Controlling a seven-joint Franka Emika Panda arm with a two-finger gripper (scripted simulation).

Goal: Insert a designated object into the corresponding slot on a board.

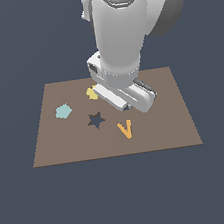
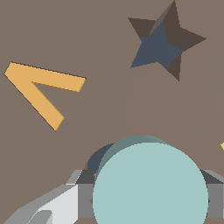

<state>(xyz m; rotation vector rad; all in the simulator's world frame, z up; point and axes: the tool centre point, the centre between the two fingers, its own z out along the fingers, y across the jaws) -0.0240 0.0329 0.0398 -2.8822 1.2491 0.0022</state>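
Observation:
In the wrist view my gripper (image 2: 151,199) is shut on the pale teal disc (image 2: 151,186), with a grey finger (image 2: 83,197) on each side of it. The disc hangs close over the round dark slot (image 2: 97,158), which shows only as a dark crescent past the disc's edge. The disc sits slightly off from the hole. The brown board (image 1: 171,121) lies under the arm. In the exterior view the arm's hand (image 1: 127,95) hides the disc and most of the slot.
On the board are a dark star-shaped cutout (image 1: 96,120) (image 2: 162,43), an orange V piece (image 1: 125,129) (image 2: 41,94), a pale teal pentagon (image 1: 63,111) and a yellow piece (image 1: 91,93). The star cutout and V lie close to the slot.

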